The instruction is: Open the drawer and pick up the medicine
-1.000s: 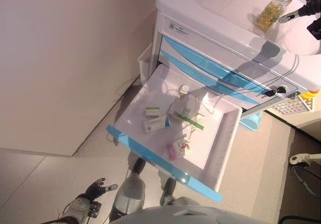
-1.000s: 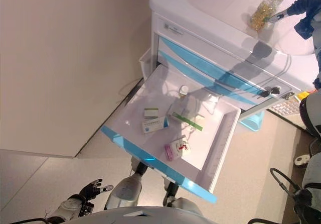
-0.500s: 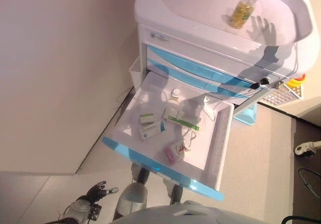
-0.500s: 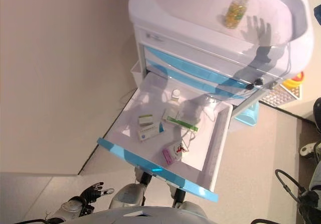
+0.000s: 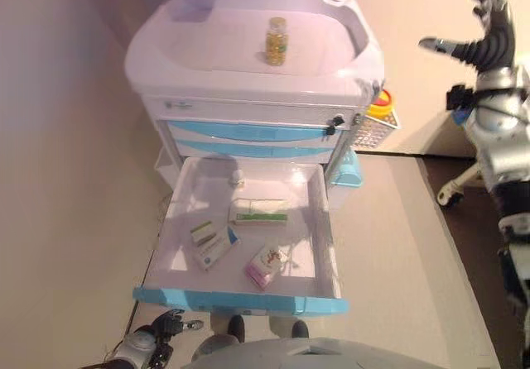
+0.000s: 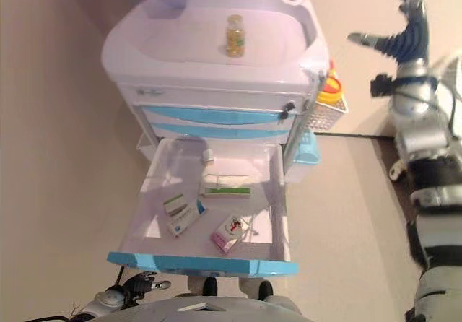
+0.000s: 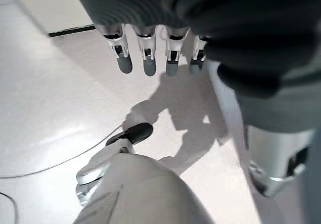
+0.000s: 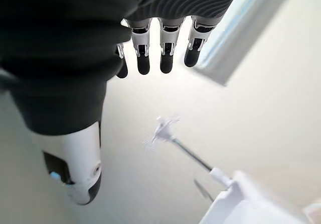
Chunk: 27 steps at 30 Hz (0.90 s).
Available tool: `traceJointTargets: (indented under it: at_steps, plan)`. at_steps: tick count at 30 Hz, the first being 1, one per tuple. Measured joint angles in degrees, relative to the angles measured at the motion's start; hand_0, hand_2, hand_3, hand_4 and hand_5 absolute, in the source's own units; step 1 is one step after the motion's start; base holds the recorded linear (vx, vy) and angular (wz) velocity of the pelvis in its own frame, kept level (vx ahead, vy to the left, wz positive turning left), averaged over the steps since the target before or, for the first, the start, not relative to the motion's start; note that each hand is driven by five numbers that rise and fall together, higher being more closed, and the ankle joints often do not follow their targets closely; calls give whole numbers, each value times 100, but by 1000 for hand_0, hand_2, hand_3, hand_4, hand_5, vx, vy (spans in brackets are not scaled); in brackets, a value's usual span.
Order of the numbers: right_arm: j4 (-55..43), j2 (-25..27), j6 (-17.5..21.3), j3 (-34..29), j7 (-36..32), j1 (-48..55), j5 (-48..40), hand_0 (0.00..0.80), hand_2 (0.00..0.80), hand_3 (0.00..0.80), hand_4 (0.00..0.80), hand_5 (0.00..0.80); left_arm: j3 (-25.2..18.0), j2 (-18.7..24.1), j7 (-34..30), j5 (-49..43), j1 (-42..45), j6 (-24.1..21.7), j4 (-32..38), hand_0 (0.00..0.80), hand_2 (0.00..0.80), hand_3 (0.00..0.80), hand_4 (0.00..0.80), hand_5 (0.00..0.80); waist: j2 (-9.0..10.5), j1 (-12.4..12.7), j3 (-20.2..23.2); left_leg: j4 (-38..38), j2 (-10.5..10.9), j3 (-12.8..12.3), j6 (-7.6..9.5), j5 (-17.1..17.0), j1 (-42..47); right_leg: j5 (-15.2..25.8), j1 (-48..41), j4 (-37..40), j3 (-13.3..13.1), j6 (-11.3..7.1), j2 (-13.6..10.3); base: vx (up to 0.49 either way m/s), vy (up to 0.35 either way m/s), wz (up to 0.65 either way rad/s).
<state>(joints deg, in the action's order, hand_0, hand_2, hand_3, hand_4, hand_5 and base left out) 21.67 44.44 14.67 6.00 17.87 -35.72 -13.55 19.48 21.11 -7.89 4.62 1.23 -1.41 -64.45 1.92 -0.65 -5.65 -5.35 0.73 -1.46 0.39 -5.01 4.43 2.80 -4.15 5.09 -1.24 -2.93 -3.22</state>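
Two head cameras, set slightly apart, look steeply down from above at the same white and blue cart (image 5: 248, 79), sharing its top, its open drawer (image 5: 248, 294) and the floor in front, with the cart sitting a little further left in the right eye view. The left wrist camera looks from very close along the left hand (image 7: 145, 58) at pale floor. The right wrist camera looks along the right hand (image 8: 165, 53) at a pale surface.

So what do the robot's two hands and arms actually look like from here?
Right hand: silver fingers with dark tips, dark ribbed cover over the back and wrist, on a silver-grey arm. Left hand, low by the floor, has the same build.
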Motion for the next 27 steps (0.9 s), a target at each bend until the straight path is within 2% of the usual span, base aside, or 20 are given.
traceJointTargets:
  at_steps: [5,9,12,17,24,25,27]
  plan:
    - [-484,-1133,60,-151,286,1595,405,0,0,0,0,0,-1,-378,87,1,64,-2,-6,0,0,0,0,0,-24,-265,20,-2,-36,-151,14,20,4,27,72,1,-106,-7,16,-9,6,-21]
    - [-321,-1604,317,-119,386,2554,708,0,0,0,0,0,-10,-493,202,-1,130,-19,-4,0,0,0,0,0,-43,-315,16,1,-71,-272,-5,36,64,46,59,11,-143,20,41,13,16,-12]
    - [368,-1849,453,-35,280,3004,931,0,0,0,0,0,-15,-518,275,-1,205,-131,-2,0,0,0,0,0,-96,-379,11,-2,-72,-292,-2,68,120,26,-4,15,-144,-3,37,10,5,-4]
    - [1464,-1948,518,209,-70,3506,1068,0,0,0,0,0,-25,-555,319,-4,298,-211,-77,0,0,0,0,0,-178,-407,37,-4,-80,-316,-33,134,140,26,-3,37,-109,-4,24,7,-4,-3]
    - [3106,-2396,383,230,-875,3852,670,0,0,0,0,0,-138,-598,314,-5,326,-398,-361,0,0,0,0,0,-218,-378,60,-4,-83,-273,-21,132,133,24,-12,41,-38,0,22,5,-12,3]
    - [3440,-2478,483,163,-976,3821,641,0,0,0,0,0,-151,-599,297,-16,323,-432,-459,0,0,0,0,0,-214,-362,62,-4,-82,-254,-19,131,131,24,-20,42,34,0,7,15,-43,9]
    - [3979,-2577,417,147,-1145,3816,504,0,0,0,0,0,-185,-595,276,-24,292,-518,-504,0,0,0,0,0,-191,-323,63,-3,-77,-192,-23,133,124,22,-25,41,92,2,3,16,-33,12]
